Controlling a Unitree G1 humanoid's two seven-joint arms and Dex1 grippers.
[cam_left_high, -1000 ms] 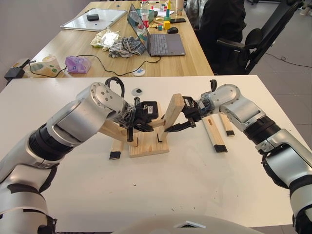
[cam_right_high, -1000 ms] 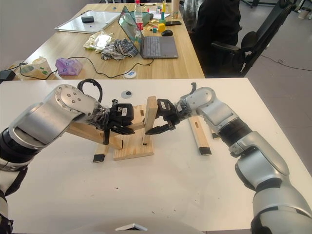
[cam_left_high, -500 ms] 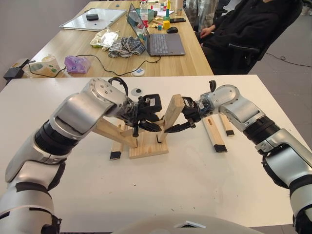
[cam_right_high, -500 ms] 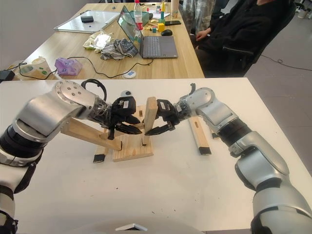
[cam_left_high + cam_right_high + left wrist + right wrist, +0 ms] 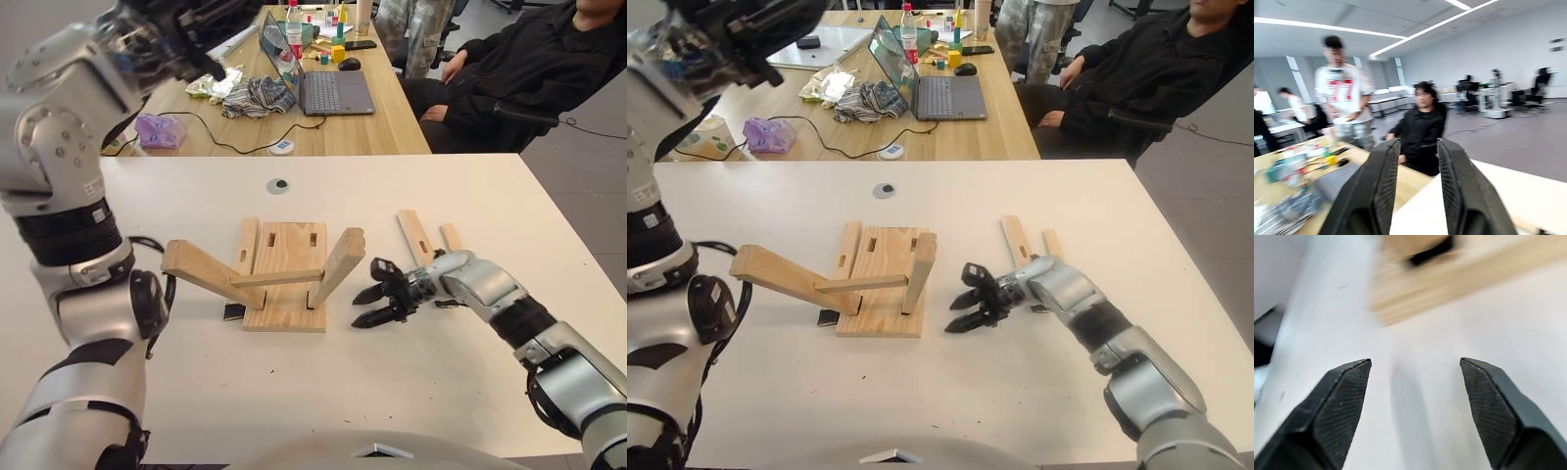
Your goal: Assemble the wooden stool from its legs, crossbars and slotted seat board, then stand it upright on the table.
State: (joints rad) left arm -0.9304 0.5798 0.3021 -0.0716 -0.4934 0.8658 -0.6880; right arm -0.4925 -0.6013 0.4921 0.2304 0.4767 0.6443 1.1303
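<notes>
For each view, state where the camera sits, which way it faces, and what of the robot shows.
Left eye view: on the head, facing forward and down at the table and part-built stool; raised left arm, right claw.
Right eye view: its stereo twin, sharing that scene.
Left wrist view: on the raised arm, facing across the room; open left claw.
Right wrist view: low over the table, facing the stool; open right claw.

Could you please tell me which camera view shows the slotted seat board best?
The left eye view: the slotted seat board lies flat, its outline and slots plain. The right eye view shows much the same; the right wrist view gives a blurred wooden edge, perhaps the board's.
</notes>
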